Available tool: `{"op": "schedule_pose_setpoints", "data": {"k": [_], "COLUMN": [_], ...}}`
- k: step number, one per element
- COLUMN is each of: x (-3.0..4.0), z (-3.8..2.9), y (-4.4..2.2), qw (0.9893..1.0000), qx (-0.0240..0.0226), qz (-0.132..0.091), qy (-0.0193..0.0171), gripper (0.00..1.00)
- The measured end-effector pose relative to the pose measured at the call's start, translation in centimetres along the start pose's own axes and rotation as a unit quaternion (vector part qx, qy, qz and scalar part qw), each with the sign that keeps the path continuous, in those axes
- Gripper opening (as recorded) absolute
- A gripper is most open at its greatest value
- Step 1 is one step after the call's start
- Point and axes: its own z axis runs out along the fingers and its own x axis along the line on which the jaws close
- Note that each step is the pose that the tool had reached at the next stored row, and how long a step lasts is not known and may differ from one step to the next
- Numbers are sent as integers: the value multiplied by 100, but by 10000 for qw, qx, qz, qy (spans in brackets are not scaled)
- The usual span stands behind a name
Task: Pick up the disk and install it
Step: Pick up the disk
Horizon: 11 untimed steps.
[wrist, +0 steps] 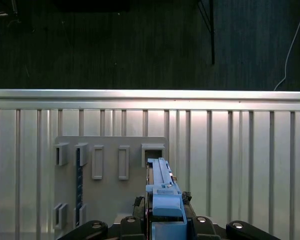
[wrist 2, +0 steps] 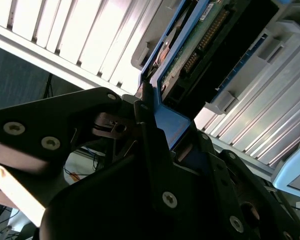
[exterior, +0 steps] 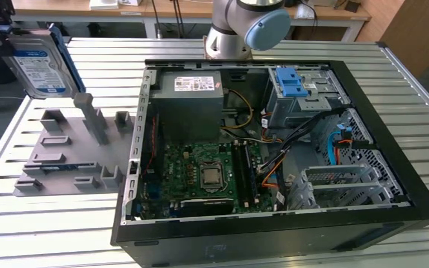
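Note:
The disk (exterior: 42,66), silver-grey with a blue-and-white label and a blue carrier frame, hangs upright in the air at the exterior view's far left. It is above and behind the grey slotted holder (exterior: 73,151). My gripper (exterior: 9,36) is shut on its upper end. In the first wrist view the carrier's blue edge (wrist: 162,192) runs down from my gripper (wrist: 165,227) toward the holder (wrist: 109,175) below it. In the second wrist view my black fingers (wrist 2: 150,125) clamp the blue carrier (wrist 2: 175,125), and the disk's circuit-board side (wrist 2: 200,45) shows beyond them.
An open black computer case (exterior: 393,167) lies on the slatted metal table (exterior: 51,234). Inside are a grey power supply (exterior: 192,106), a green motherboard (exterior: 207,173), a metal drive cage with a blue latch (exterior: 296,86) and loose cables (exterior: 304,131). The arm's base (exterior: 237,33) stands behind the case.

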Motion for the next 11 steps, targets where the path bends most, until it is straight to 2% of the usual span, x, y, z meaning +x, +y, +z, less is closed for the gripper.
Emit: {"op": "schedule_pose_setpoints", "data": {"k": [11], "x": [-1], "z": [-80], "y": [0], "qw": [10000], "qx": [1], "qz": [0], "qy": [-4], "gripper": [36]}}
